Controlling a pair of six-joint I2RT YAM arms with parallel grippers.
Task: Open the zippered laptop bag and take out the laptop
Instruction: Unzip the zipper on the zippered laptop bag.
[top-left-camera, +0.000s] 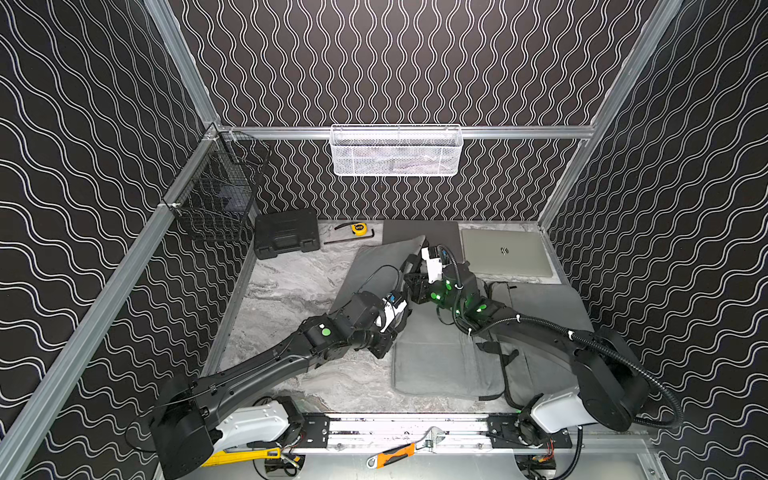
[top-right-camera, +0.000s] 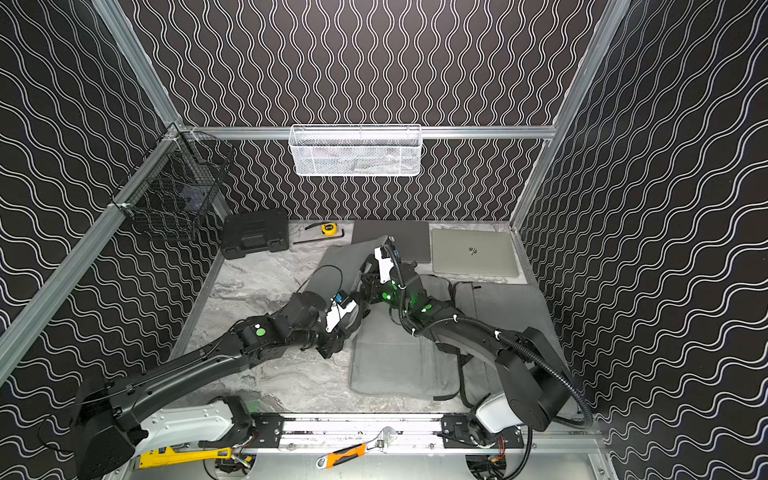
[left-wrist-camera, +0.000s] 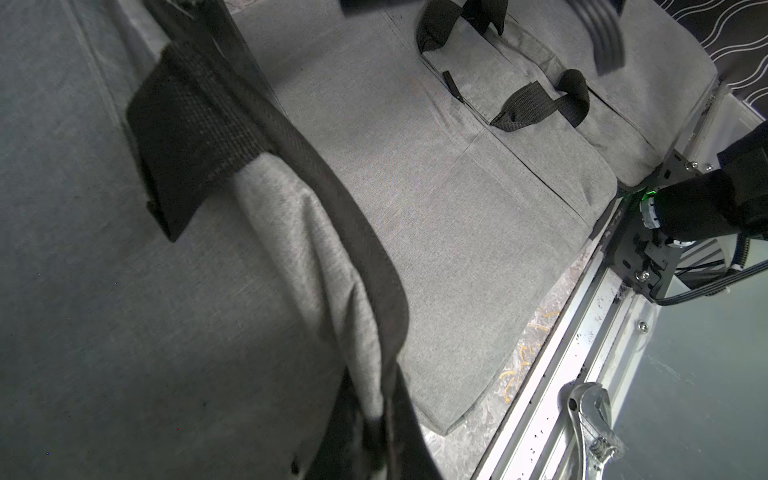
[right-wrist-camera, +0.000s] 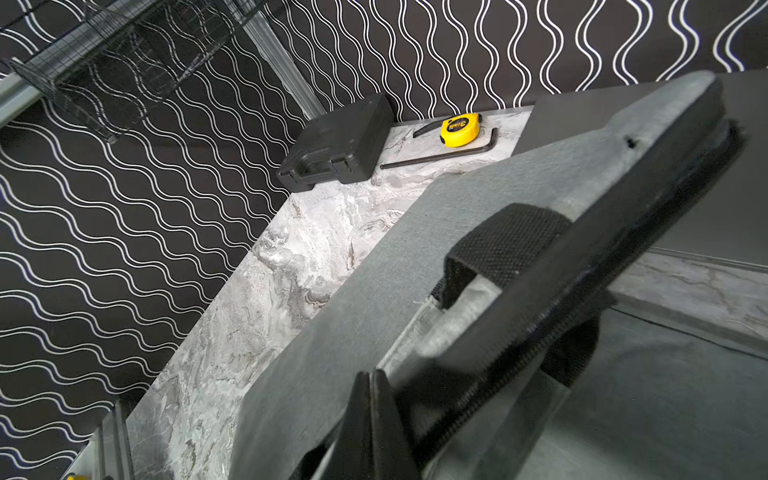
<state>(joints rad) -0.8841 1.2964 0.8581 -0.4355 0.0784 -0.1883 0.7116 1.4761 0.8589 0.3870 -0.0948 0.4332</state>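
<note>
The grey zippered laptop bag (top-left-camera: 440, 361) (top-right-camera: 395, 361) lies at the centre of the table. It is lifted by its zippered edge and tilts up toward the right. My left gripper (left-wrist-camera: 374, 440) (top-left-camera: 403, 316) is shut on a fold of grey fabric and black zipper rim at the bag's near edge. Higher on the same rim, my right gripper (right-wrist-camera: 371, 411) (top-left-camera: 413, 266) is shut on the bag. A silver laptop (top-left-camera: 505, 253) (top-right-camera: 473, 251) lies flat at the back right, outside the bag. The inside of the bag is hidden.
A dark grey flat slab (top-left-camera: 419, 235) lies beside the silver laptop. A black case (top-left-camera: 286, 239), a yellow tape measure (right-wrist-camera: 459, 129) and a hex key (right-wrist-camera: 440, 156) sit at the back left. Baskets hang on the back wall (top-left-camera: 395, 149) and the left wall (top-left-camera: 216, 199). A wrench (left-wrist-camera: 590, 428) lies on the front rail.
</note>
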